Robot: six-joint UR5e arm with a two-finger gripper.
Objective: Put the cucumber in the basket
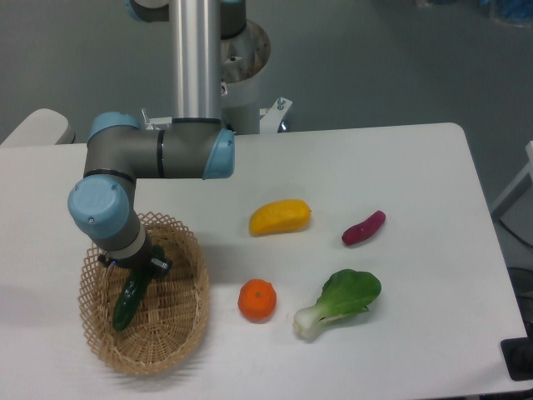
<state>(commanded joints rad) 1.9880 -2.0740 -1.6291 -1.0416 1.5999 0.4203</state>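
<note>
The dark green cucumber is inside the tan wicker basket at the table's front left. It is tilted, with its lower end near the basket floor and its upper end showing just past my gripper. The gripper points down into the far half of the basket. Its jaws look closed across the cucumber's upper part, but the fingertips are partly hidden by the wrist.
To the right of the basket lie an orange, a leafy bok choy, a yellow vegetable and a purple sweet potato. The arm's upright column stands at the back. The table's front edge runs just below the basket.
</note>
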